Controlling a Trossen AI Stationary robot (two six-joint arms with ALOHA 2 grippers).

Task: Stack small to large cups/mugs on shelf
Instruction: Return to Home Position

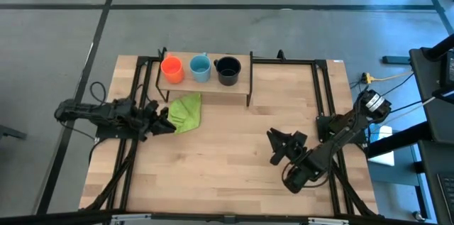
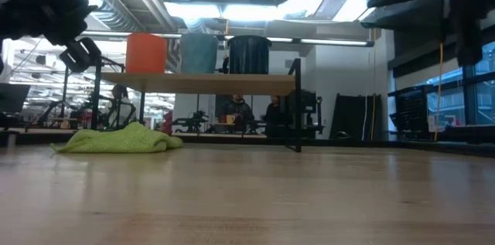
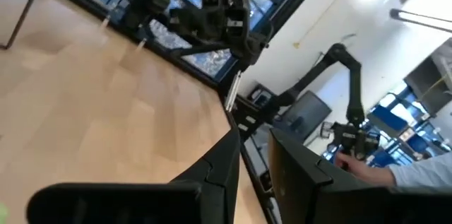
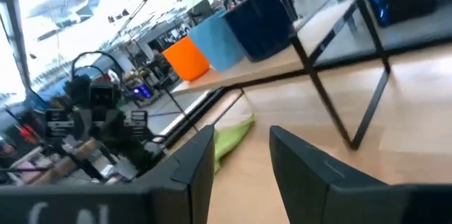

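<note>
Three mugs stand upright on their bases, side by side on the shelf (image 1: pixel 213 85) at the table's far side: orange (image 1: pixel 172 69), light blue (image 1: pixel 201 67) and black (image 1: pixel 227 70). They also show in the low view, orange (image 2: pixel 146 52), blue (image 2: pixel 199 52) and black (image 2: pixel 248 54). My left gripper (image 1: pixel 169 122) is open and empty. It hangs above the table (image 2: pixel 77 52), just left of the green cloth (image 1: pixel 186 111). My right gripper (image 1: pixel 273 147) is open and empty, raised over the right half of the table, and points toward the shelf (image 4: pixel 241 136).
The green cloth lies crumpled on the tabletop in front of the shelf's left end (image 2: pixel 120 139). Black frame rails (image 1: pixel 323 90) run along both sides of the table. Bare tabletop (image 1: pixel 227 147) lies between the arms. People sit in the room beyond (image 2: pixel 236 110).
</note>
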